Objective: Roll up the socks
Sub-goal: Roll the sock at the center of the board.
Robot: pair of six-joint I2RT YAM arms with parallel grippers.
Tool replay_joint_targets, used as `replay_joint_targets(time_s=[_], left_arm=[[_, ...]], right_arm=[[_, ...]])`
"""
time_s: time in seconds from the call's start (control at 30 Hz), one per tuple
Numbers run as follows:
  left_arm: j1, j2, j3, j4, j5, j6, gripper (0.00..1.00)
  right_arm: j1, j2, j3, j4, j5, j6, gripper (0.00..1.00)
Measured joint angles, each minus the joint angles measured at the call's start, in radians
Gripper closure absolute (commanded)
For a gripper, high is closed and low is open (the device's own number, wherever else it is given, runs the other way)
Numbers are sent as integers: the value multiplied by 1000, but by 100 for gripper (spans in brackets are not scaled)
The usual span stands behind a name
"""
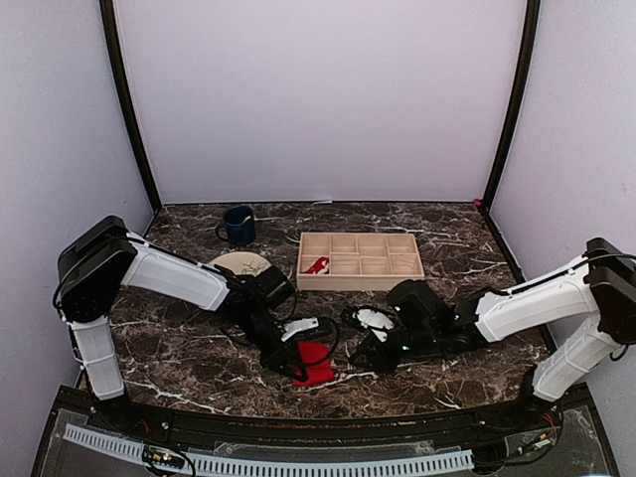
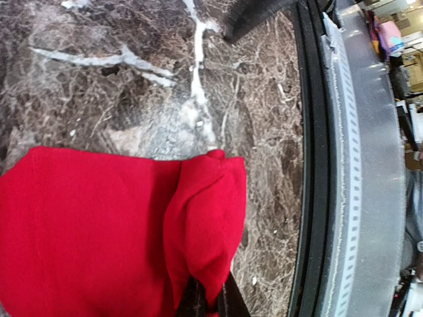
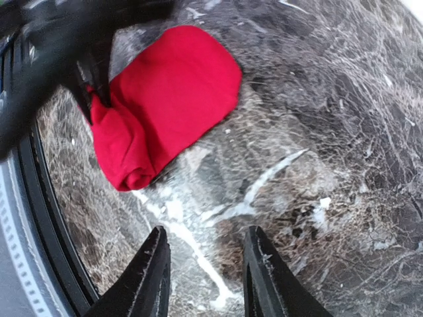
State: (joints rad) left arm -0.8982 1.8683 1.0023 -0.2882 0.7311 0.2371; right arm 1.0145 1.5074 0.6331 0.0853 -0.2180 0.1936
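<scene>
Your left end effector (image 2: pixel 210 302) is clenched on the rolled edge of the red sock (image 2: pixel 99 231), which lies partly folded on the marble worktop (image 2: pixel 132 79) near its front edge. Your right end effector (image 3: pixel 206 277) is released, its fingers apart over bare worktop just beside the sock. Farther back sit a wooden tray (image 1: pixel 358 282), a plate (image 1: pixel 241 262) and a blue mug (image 1: pixel 238 226)

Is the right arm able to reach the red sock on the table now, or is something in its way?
Probably yes. The right tool stands open, with only bare table between it and the red sock. The left tool pinches the rolled end, so the flat end looks free.
</scene>
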Motion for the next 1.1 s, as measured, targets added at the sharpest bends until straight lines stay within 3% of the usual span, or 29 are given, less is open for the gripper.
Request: replay_joint_targets(time_s=[0.47,0.73,1.1], left_arm=[[74,137,95,-135,226,64,100],[79,153,95,-167,269,74,100],[83,167,96,-196,303,87,100]], right_arm=[[262,-93,-95,57,277,-132,62],[354,3,-42,80,379,-202,61],[383,158,85,111,432,-311,60]])
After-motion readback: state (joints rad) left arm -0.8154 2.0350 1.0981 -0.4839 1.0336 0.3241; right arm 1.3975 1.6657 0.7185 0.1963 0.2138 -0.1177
